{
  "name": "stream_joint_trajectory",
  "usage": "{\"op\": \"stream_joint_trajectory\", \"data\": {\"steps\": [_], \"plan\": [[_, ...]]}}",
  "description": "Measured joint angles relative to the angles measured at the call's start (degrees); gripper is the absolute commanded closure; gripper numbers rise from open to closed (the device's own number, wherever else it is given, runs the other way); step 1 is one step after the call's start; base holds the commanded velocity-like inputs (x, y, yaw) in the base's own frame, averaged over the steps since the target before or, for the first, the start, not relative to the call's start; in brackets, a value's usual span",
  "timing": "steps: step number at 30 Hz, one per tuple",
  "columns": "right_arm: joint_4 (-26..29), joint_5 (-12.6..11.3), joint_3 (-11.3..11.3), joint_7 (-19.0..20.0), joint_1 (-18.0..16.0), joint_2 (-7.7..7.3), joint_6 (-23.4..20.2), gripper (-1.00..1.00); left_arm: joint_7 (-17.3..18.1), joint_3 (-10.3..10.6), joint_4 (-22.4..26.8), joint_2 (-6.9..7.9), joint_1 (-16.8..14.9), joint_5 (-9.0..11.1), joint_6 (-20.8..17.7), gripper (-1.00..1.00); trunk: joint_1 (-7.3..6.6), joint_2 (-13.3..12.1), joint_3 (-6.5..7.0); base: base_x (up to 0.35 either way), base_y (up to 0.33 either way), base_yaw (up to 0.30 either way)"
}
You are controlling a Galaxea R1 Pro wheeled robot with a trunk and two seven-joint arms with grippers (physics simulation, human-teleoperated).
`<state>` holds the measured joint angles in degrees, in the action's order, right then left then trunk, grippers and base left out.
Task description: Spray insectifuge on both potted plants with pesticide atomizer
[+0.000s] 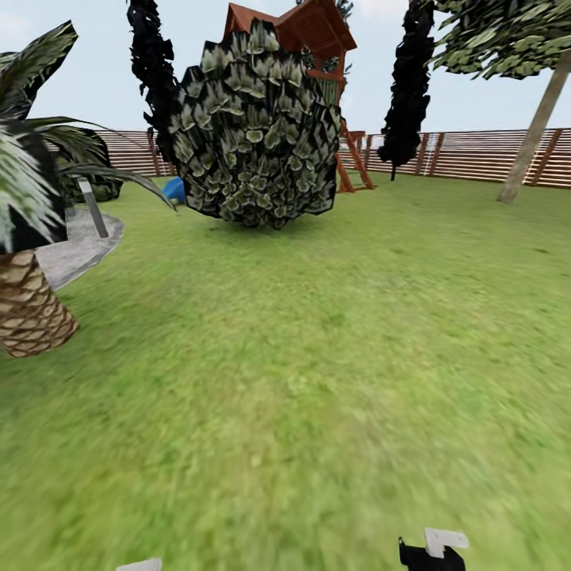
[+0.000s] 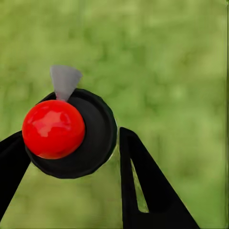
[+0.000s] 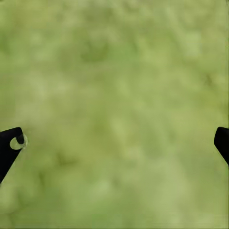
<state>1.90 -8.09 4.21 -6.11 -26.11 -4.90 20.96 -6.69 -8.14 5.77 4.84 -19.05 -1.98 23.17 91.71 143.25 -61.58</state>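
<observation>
Palm (image 1: 28, 238) cut by frame edge; blue object (image 1: 174, 189) half-hidden behind bush (image 1: 258, 127).

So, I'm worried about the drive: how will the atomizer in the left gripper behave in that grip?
The pesticide atomizer looks rigid: its black body shows no dent between the left gripper's fingers. That round, glossy form gives the flat fingers little contact, so it may swivel or slip. Put down on the grass, it would probably roll.

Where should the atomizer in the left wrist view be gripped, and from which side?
On the pesticide atomizer's round black body, one finger on each flank, as the left tool appears to have it. That leaves the red ball and grey nozzle free.
</observation>
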Motion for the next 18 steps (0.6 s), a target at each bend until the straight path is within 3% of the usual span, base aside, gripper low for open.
{"op": "stream_joint_trajectory", "data": {"steps": [18], "plan": [[0.0, 0.1, 0.1, 0.0, 0.0, -0.02, 0.0, -1.0, 0.0, -0.1, 0.0, 0.0, 0.0, 0.0, 0.0, 1.0, 0.0, 0.0, 0.0, 0.339, -0.076, 0.0]]}}
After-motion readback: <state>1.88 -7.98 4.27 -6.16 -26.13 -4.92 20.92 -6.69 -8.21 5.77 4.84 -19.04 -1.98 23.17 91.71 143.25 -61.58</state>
